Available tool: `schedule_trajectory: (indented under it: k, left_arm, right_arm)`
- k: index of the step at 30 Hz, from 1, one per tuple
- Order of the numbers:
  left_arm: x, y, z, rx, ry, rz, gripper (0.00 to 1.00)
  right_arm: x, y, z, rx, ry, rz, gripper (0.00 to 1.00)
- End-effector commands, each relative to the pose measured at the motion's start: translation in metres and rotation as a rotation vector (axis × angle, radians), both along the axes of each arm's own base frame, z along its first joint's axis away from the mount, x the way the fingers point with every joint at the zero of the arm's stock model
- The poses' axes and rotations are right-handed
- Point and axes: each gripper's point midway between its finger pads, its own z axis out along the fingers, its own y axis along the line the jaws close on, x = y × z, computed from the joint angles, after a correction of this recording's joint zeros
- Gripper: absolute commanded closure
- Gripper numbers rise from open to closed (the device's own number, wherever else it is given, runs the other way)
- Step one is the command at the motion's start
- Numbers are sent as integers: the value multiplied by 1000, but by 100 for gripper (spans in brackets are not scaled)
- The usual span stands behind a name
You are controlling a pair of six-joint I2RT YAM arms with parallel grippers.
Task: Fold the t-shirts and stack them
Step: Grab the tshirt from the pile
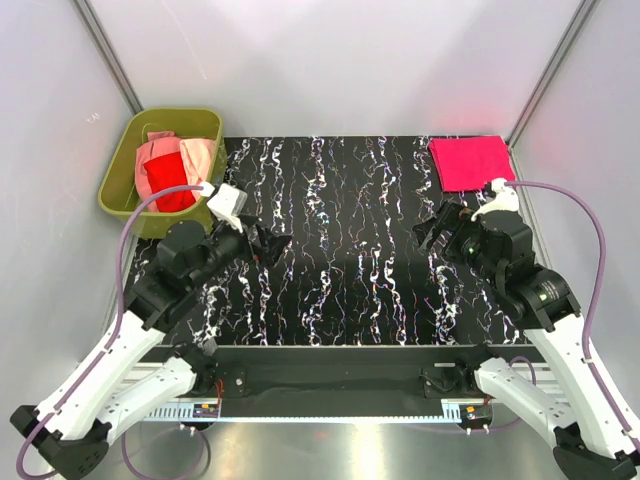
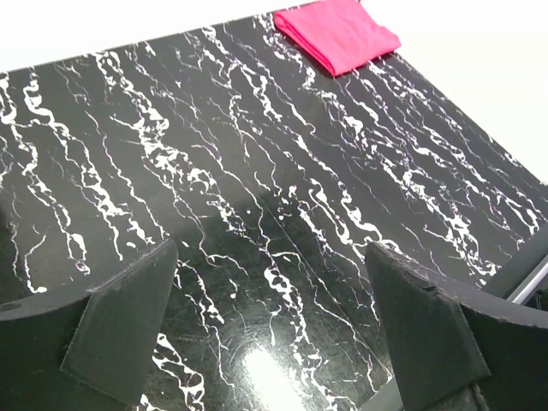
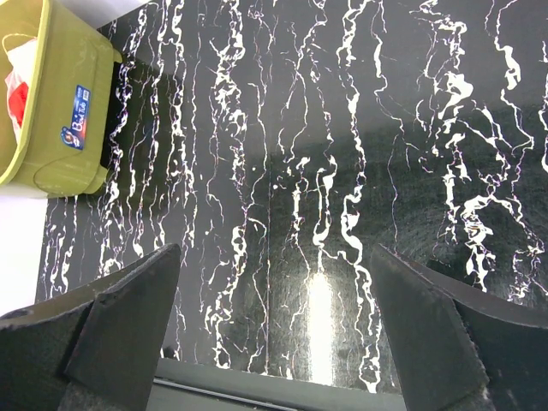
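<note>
A magenta-pink t-shirt (image 1: 471, 162) lies folded into a rectangle at the far right corner of the black marbled table (image 1: 340, 250); the left wrist view has this shirt (image 2: 338, 34) at its top edge. More t-shirts, red (image 1: 168, 182), dusty pink (image 1: 152, 152) and salmon-peach (image 1: 198, 154), sit crumpled in the olive-green bin (image 1: 125, 160). My left gripper (image 1: 268, 243) hovers open over the table's left side, nothing between its fingers (image 2: 128, 317). On the right side my right gripper (image 1: 437, 228) is open and empty too, its fingers (image 3: 128, 317) wide apart.
The bin stands on the table's far left corner and shows in the right wrist view (image 3: 51, 103) with a blue label. Grey walls enclose the back and both sides. A metal rail (image 1: 320, 380) runs along the near edge between the arm bases.
</note>
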Motion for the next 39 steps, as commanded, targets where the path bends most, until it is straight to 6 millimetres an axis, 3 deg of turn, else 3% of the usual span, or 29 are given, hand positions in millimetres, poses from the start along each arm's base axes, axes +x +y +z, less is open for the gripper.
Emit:
schedule_trajectory:
  k: [1, 5, 6, 8, 9, 10, 12, 13, 15, 16, 17, 18, 20, 24, 26, 27, 30, 34, 37, 39]
  left_arm:
    - [4, -7, 28, -60, -58, -14, 1]
    - [20, 1, 36, -47, -57, 75, 1]
    - [31, 4, 29, -18, -31, 123, 1]
    - [51, 27, 38, 24, -8, 300, 1]
    - [67, 31, 27, 74, 34, 368, 1]
    - [77, 52, 41, 95, 39, 474, 2]
    - [101, 58, 33, 134, 101, 520, 5]
    - [113, 75, 46, 98, 117, 566, 8]
    - [136, 93, 42, 83, 168, 636, 10]
    - [146, 116, 52, 56, 164, 705, 11]
    - [152, 127, 53, 45, 164, 750, 12]
    - [164, 151, 53, 44, 151, 846, 13]
    - [174, 174, 51, 40, 141, 937, 14]
    - [203, 223, 18, 11, 216, 1054, 24]
    - [217, 229, 0, -5, 255, 1058, 30]
    - [221, 250, -5, -35, 270, 1089, 33]
    - [236, 273, -35, -98, 346, 1125, 44]
    - [247, 287, -59, -79, 397, 1148, 47]
    - [259, 289, -68, -47, 384, 1123, 42]
    - [263, 295, -88, 1, 438, 1144, 41]
  right_arm:
    - [0, 4, 15, 20, -36, 17, 0]
    - [1, 4, 14, 25, -39, 17, 0]
    - [0, 4, 13, 26, -38, 19, 0]
    - [-1, 6, 13, 31, -43, 26, 0]
    - [-1, 5, 13, 34, -47, 26, 0]
    - [-1, 6, 13, 37, -47, 29, 0]
    - [-4, 8, 15, 54, -58, 39, 0]
    - [-5, 10, 15, 63, -63, 51, 0]
    - [-8, 14, 15, 84, -67, 77, 0]
    - [-9, 16, 12, 89, -62, 85, 0]
    - [-11, 17, 13, 101, -63, 87, 0]
    - [-12, 17, 11, 105, -60, 90, 0]
    - [-15, 18, 12, 112, -73, 103, 0]
    - [-19, 18, 9, 120, -65, 109, 0]
    - [-21, 22, 8, 132, -54, 124, 0]
    - [-22, 25, 8, 140, -50, 140, 0]
    - [-22, 30, 7, 140, -39, 168, 0]
    - [-17, 23, 5, 92, -30, 139, 0]
    - [-10, 17, 4, 51, -27, 109, 0]
    - [-5, 17, 1, 27, -25, 103, 0]
